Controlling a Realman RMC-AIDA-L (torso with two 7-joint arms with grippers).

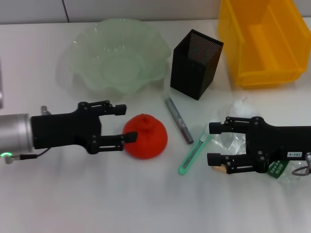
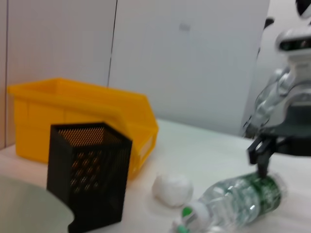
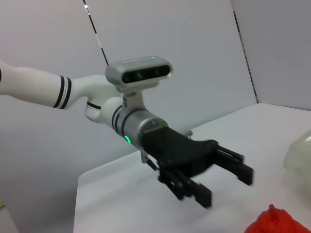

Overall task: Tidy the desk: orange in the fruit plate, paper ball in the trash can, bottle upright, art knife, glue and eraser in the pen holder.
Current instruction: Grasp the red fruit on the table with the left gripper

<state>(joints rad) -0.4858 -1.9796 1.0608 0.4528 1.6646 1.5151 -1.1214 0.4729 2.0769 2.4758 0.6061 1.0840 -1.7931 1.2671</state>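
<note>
Only the left wrist view showed the bottle [image 2: 233,204] properly: lying flat, cap toward the pen holder [image 2: 90,170]. Left gripper [image 1: 125,124] jaws were spread above and left of the orange [image 1: 146,137]; right gripper [image 1: 214,143] jaws were also spread, holding nothing.

orange [image 1: 145,136]: red-orange | fruit plate [image 1: 116,53]: pale green | pen holder [image 1: 196,64]: black mesh | bin [image 1: 263,39]: yellow

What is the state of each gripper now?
Left gripper: open, fingers above and left of the orange.
Right gripper: open, over the lying bottle.
</note>
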